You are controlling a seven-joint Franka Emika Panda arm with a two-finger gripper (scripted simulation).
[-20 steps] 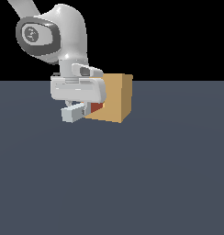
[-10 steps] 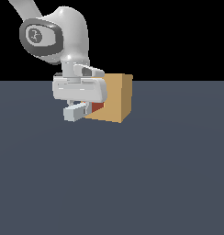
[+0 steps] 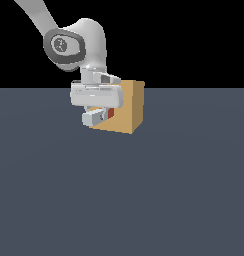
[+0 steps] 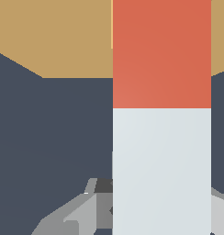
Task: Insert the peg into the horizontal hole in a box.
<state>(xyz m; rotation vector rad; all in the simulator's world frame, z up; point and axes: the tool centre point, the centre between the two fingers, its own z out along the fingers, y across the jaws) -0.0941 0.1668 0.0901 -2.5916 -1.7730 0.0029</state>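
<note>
1. A white Franka Panda arm (image 3: 76,42) reaches down from the exterior view's upper left, and its gripper (image 3: 96,116) hangs just in front of the tan box (image 3: 128,107).
2. The box stands on a flat slate-grey floor (image 3: 144,190), close to the floor's far edge where it meets the black background, a little toward the exterior view's left of the middle.
3. The peg (image 3: 96,117) lies roughly level below the gripper's wide body, with its pale grey-white end pointing toward the exterior view's left and its orange-red end turned toward the box.
4. In the exterior view only a small patch of orange-red shows between the gripper and the box face; the red end sits right at that face.
5. The hole itself cannot be made out in either view, since the gripper and the peg cover that part of the box, so I cannot tell whether the tip is inside it.
6. In the wrist view the peg (image 4: 162,137) fills the frame as a broad bar, grey-white near the camera and orange-red farther out, running up across the tan box (image 4: 54,36).
7. Grey fingers (image 4: 81,213) show at either side of the peg's grey-white part, narrowed onto the bar and holding it.
8. The peg is clear of the floor, carried by the gripper.
</note>
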